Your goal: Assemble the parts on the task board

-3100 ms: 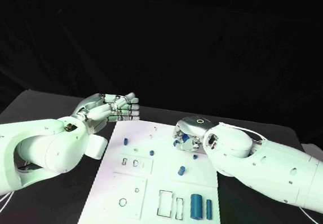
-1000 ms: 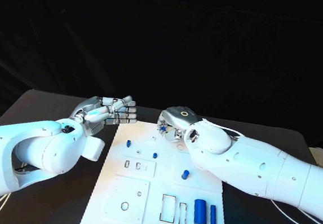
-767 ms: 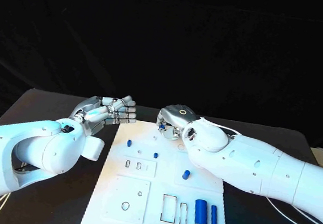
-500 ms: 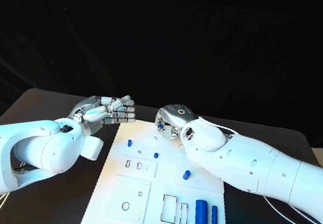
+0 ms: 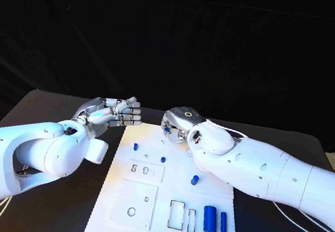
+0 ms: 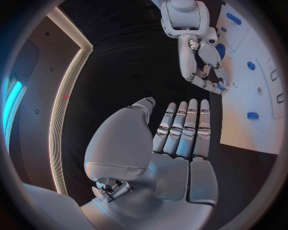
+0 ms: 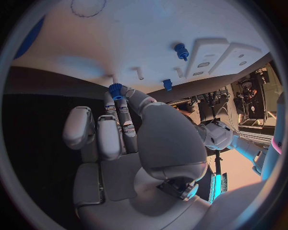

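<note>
The flat white rectangular task board lies in the middle of the black desk, its long side running from near to far. The silver right hand is over the far end of the board; it pinches a small blue ridged part between the thumb and two fingertips, while its other fingers are curled in beside it. In the right wrist view this part is just beside a thin white peg that stands on the board, but I cannot tell if it touches the board. The silver left hand is above the desk just beside the far left edge of the board; it holds nothing, with straight fingers lying side by side and the thumb set apart. On the board, a small blue upright pin stands in the far left part, and another small blue pin stands a little nearer and to the right of it. A short blue cylinder lies near the middle right. Near the right corner on the near side, a thick blue cylinder and a thinner blue rod lie side by side, just right of two rectangular outlined slots.
</note>
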Controlling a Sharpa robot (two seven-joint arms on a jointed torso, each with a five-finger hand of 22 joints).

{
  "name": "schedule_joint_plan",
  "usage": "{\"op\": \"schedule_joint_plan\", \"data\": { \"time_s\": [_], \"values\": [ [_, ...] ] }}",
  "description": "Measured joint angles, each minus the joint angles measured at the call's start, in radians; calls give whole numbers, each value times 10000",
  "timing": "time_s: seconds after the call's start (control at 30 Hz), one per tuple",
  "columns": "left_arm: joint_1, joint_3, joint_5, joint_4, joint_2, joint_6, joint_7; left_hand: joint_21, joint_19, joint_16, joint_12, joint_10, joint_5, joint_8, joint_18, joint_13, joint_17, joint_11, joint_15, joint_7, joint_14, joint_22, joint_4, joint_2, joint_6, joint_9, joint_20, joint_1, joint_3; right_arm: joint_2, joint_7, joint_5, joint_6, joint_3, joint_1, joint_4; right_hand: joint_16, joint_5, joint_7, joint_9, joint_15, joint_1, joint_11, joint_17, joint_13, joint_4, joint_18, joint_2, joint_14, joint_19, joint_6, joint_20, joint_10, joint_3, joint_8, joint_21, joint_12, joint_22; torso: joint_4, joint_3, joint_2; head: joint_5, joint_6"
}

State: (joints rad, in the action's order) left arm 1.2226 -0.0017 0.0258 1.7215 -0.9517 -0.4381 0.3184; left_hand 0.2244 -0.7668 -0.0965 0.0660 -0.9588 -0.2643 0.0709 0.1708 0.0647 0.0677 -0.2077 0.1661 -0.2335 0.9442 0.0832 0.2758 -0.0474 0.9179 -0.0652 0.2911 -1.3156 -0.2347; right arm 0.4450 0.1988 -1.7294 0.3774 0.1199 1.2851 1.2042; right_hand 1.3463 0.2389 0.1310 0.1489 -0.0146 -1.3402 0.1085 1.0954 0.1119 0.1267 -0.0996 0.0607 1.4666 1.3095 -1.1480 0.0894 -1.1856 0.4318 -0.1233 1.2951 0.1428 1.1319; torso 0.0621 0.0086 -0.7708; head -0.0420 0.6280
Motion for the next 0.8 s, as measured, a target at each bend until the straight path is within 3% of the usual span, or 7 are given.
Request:
{"op": "schedule_joint_plan", "data": {
  "time_s": [0.8],
  "values": [
    [25,1,2,-136,-33,28,0,0,0,39,0,0,0,0,1,0,0,0,0,0,0,-8,0,40,0,0,0,-40,0,62,169,-8,-448,22,-40,58,38,-43,0,41,0,3,-4,27,384,-56,0,1,0,-1,1,0,5,-59,1,0,37,9,6,0,-20,-12,25]
  ]
}}
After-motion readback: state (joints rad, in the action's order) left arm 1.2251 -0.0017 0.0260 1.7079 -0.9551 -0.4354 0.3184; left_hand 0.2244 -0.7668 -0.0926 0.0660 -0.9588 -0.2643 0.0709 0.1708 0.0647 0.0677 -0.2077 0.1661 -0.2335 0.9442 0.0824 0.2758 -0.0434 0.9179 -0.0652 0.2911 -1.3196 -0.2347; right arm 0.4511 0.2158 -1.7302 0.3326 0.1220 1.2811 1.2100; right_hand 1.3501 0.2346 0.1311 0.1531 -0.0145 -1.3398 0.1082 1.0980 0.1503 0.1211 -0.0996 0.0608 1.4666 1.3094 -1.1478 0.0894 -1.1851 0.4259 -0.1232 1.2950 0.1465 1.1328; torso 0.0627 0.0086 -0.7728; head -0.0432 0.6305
